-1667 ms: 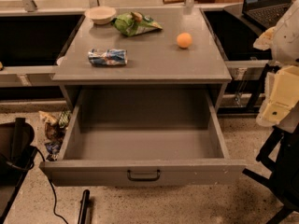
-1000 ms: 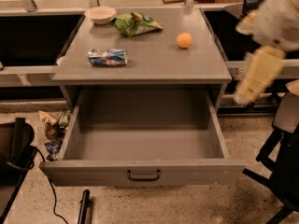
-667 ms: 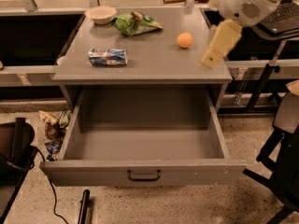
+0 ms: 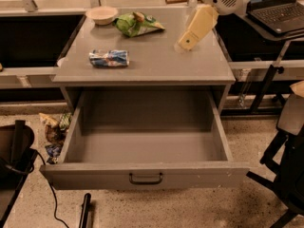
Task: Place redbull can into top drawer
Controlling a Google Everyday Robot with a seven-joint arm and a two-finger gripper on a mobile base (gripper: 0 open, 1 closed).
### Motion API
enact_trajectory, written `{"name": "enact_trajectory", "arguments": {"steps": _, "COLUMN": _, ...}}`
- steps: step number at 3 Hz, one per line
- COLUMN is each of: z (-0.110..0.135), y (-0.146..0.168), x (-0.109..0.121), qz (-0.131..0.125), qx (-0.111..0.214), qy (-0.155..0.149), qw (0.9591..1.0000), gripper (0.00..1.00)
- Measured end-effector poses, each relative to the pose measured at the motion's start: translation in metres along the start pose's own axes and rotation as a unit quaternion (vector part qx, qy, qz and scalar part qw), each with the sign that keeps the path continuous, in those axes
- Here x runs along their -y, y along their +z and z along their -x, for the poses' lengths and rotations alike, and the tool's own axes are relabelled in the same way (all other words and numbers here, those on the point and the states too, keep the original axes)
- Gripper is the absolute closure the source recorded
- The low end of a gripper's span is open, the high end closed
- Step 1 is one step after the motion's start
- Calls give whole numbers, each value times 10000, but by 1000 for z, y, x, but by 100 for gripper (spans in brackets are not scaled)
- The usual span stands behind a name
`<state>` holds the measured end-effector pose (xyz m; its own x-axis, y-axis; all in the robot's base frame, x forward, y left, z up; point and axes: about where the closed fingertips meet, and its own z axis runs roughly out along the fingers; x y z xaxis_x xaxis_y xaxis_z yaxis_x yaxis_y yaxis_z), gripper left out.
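The redbull can [image 4: 109,58] lies on its side on the left part of the grey cabinet top [image 4: 156,61], blue and silver. The top drawer [image 4: 142,174] below is pulled fully open, with nothing in it, and its dark bar handle [image 4: 146,178] is at the centre of the front panel. My gripper [image 4: 189,38] hangs from the white arm over the right back part of the cabinet top, well to the right of the can and apart from it. It holds nothing that I can see. The orange ball is hidden behind it.
A pale bowl [image 4: 103,14] and a green snack bag [image 4: 137,23] sit at the back of the top. A laptop [image 4: 280,8] stands on a table at the right. A dark chair [image 4: 289,146] is at the lower right. Litter [image 4: 53,127] and a cable lie on the floor at left.
My arm has swung in from the right side, up and to the left, and now hangs over the cabinet top, covering the orange ball. The can and drawer have not moved.
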<state>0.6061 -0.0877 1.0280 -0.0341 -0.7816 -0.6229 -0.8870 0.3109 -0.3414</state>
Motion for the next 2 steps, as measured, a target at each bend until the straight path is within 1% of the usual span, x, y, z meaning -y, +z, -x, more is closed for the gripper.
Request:
{"name": "enact_trajectory", "arguments": {"steps": 1, "z": 3, "y": 12, "x": 1, "qz": -91, "qx": 15, "qy": -10, "qw": 10000, "gripper": 0}}
{"name": "enact_trajectory", "arguments": {"steps": 2, "z": 13, "y": 55, "x": 2, "qz": -164, "qx": 224, "qy": -108, "qw": 9996, "gripper": 0}}
